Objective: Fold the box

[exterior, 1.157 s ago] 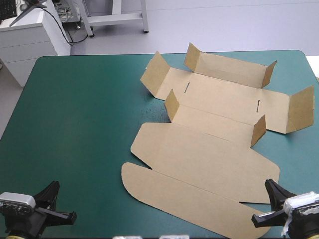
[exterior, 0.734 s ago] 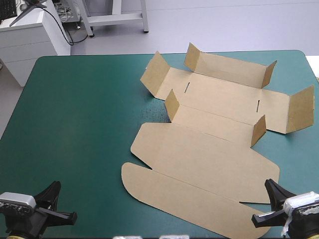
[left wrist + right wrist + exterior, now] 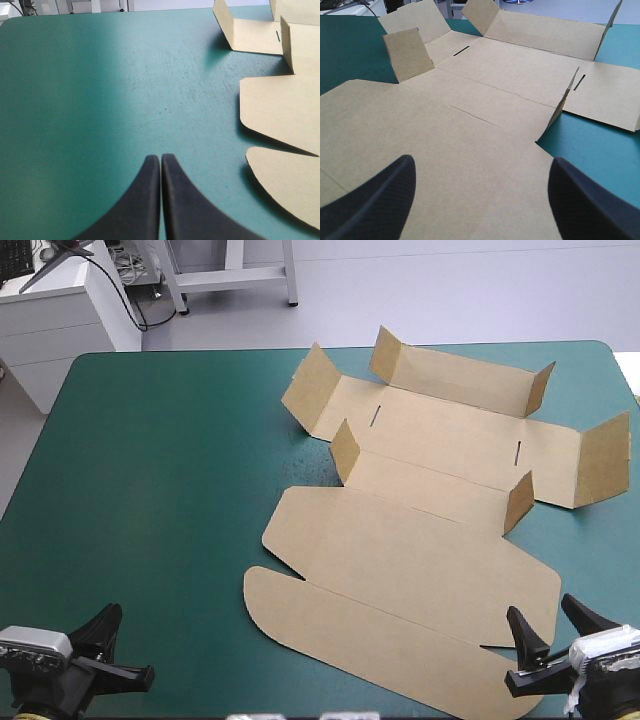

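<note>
Cut sheet of brown board, the box [image 3: 430, 540] [image 3: 485, 115], unfolded on the right half of the table with the teal-green cover [image 3: 160, 490]. Stretches from close to the near edge almost to the far edge, set slightly askew.

Nearest the robot, two broad rounded panels [image 3: 400, 565], flat on the cover and joined along a crease. Beyond them a narrower strip with a small square flap [image 3: 345, 450] standing upright at each end. Then the flat rectangular base, marked by two short dark slits [image 3: 375, 416]. On either side of the base, a larger side flap [image 3: 605, 458] tilted upward. At the far end, a long wall strip [image 3: 460, 378] raised at a slant, its end tabs turned up too.

At the box's near right corner, the right gripper [image 3: 540, 608] [image 3: 482, 162]: black curved fingers spread wide apart, clasping nothing. Brown board between and ahead of them in the wrist view. Whether touching the board, impossible to tell.

Well apart from the box, by the table's near left corner, the left gripper [image 3: 106, 618] [image 3: 160, 157]: fingers pressed together into one point, empty, over bare cover, with the box's rounded edge off to one side.
</note>
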Motion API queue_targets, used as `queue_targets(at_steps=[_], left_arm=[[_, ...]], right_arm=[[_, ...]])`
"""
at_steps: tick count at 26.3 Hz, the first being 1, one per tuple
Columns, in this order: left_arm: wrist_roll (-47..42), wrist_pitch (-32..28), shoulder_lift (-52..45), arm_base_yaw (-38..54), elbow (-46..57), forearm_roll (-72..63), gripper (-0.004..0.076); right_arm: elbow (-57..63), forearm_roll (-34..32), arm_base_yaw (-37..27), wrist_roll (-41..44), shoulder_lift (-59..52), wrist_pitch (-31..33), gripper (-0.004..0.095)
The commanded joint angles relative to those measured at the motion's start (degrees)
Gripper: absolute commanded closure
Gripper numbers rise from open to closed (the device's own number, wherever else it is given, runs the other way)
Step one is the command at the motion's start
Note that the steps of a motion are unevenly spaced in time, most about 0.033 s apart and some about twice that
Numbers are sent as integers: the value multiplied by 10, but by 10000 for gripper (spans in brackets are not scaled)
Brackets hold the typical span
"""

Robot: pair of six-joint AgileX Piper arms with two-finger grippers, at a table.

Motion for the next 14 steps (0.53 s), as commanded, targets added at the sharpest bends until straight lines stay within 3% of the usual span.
queue_targets(at_steps=[1,14], left_arm=[[1,-43,10,0,-12,-9,732],[1,-43,10,0,-12,-9,732]], right_arm=[[-19,3,3,0,-13,-39,188],[-21,-16,3,34,0,-38,186]])
